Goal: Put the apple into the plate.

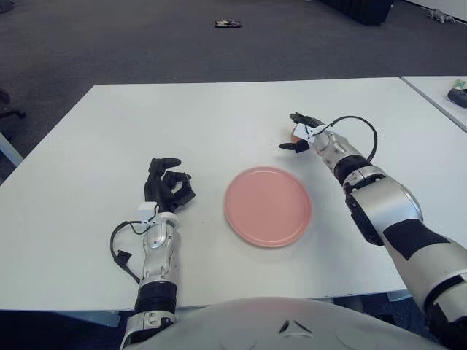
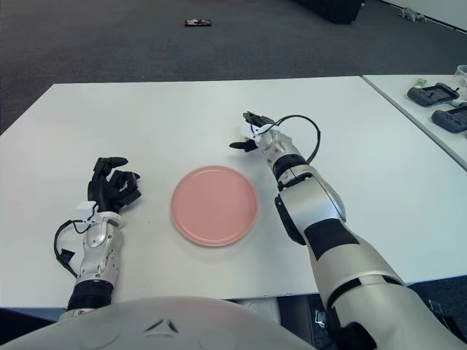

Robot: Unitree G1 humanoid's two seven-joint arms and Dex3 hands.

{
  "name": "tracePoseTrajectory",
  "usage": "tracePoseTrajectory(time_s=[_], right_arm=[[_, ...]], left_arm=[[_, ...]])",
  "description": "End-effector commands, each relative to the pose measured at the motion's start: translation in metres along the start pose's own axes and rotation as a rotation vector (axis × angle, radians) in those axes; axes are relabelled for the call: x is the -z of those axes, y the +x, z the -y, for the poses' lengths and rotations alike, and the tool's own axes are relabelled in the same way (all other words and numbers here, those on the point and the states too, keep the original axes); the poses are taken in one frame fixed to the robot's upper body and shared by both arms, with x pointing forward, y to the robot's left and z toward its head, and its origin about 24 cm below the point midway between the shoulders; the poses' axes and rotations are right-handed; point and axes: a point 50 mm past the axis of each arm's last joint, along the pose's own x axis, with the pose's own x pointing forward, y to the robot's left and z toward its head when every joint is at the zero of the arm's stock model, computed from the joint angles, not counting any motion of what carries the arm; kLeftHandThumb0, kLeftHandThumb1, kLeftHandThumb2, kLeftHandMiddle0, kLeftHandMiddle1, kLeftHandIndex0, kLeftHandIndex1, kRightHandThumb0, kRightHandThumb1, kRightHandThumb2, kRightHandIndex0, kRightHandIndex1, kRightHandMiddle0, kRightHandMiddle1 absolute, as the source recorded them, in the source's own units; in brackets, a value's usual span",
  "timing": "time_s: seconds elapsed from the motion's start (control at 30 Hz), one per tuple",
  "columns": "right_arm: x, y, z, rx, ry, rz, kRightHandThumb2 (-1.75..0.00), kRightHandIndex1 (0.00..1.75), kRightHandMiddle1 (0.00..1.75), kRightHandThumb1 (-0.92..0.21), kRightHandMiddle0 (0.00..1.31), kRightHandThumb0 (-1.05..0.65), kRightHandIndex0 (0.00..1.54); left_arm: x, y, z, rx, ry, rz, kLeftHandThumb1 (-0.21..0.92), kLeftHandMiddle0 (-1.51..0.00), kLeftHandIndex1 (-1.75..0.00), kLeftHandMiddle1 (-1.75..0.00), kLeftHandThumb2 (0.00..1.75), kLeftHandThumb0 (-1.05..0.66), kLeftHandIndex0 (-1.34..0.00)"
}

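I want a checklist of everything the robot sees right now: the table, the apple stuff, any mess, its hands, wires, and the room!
Surface: white table, flat, mostly bare.
Job's things: pink plate near the front middle, nothing on it; apple only a small reddish patch, mostly hidden by the right hand, beyond and right of the plate.
Clutter: nothing seen on this table.
Hands: right hand with fingers open around the apple; left hand left of the plate, fingers curled, holding nothing.
Cables: black cable loop at the right wrist; another black cable by the left forearm.
Surroundings: dark carpet with a small dark object; second table to the right holding dark devices.
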Motion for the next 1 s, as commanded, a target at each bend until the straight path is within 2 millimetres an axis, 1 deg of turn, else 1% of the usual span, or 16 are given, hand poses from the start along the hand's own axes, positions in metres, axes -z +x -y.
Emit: tracePoseTrajectory(time_s=[0.0,0.13,0.33,0.43,0.63,0.73,0.77,0.8,0.83,0.97], right_arm=[[0.021,-0.004,-0.03,-0.123,0.087,-0.076,-0.85,0.67,0.61,-0.49,0.0,-0.65,0.0],[0.022,-0.004,-0.031,-0.125,0.099,-0.076,-0.87,0.7,0.65,-0.49,0.0,-0.66,0.0],[0.021,-0.004,-0.03,-0.128,0.12,-0.063,-0.83,0.66,0.64,-0.55,0.0,-0.69,0.0],[0.021,-0.004,-0.029,-0.128,0.131,-0.062,-0.82,0.66,0.64,-0.56,0.0,-0.7,0.0],[0.023,-0.004,-0.024,-0.126,0.15,-0.073,-0.84,0.78,0.71,-0.54,0.0,-0.67,0.01],[0.024,-0.004,-0.022,-0.12,0.134,-0.081,-0.89,0.95,0.89,-0.5,0.0,-0.63,0.07],[0.025,-0.004,-0.022,-0.111,0.111,-0.083,-0.92,1.03,1.01,-0.48,0.0,-0.6,0.11],[0.025,-0.004,-0.021,-0.103,0.095,-0.084,-0.95,1.12,1.19,-0.47,0.0,-0.59,0.15],[0.025,-0.004,-0.021,-0.095,0.077,-0.084,-0.97,1.18,1.3,-0.46,0.0,-0.58,0.17],[0.026,-0.004,-0.019,-0.065,0.029,-0.082,-1.02,1.32,1.6,-0.45,0.0,-0.55,0.21]], left_arm=[[0.014,-0.009,-0.008,-0.041,0.01,-0.08,0.33,-0.58,-1.7,-1.75,1.31,-0.01,-0.43],[0.014,-0.009,-0.009,-0.045,0.005,-0.082,0.33,-0.57,-1.7,-1.75,1.3,-0.01,-0.43],[0.014,-0.008,-0.01,-0.048,0.001,-0.081,0.37,-0.54,-1.71,-1.75,1.26,-0.01,-0.4],[0.014,-0.008,-0.011,-0.046,0.002,-0.079,0.38,-0.53,-1.7,-1.75,1.25,-0.01,-0.4],[0.014,-0.008,-0.01,-0.043,0.006,-0.08,0.4,-0.51,-1.72,-1.75,1.23,-0.01,-0.38],[0.014,-0.008,-0.01,-0.041,0.0,-0.083,0.4,-0.5,-1.72,-1.75,1.23,-0.01,-0.38],[0.014,-0.008,-0.01,-0.041,-0.001,-0.085,0.4,-0.5,-1.71,-1.75,1.22,-0.01,-0.39],[0.014,-0.008,-0.01,-0.04,-0.003,-0.085,0.4,-0.51,-1.7,-1.75,1.22,-0.01,-0.39],[0.014,-0.008,-0.01,-0.04,-0.002,-0.086,0.4,-0.51,-1.69,-1.75,1.22,-0.01,-0.4],[0.013,-0.008,-0.01,-0.035,0.003,-0.088,0.38,-0.53,-1.69,-1.75,1.24,-0.01,-0.4]])
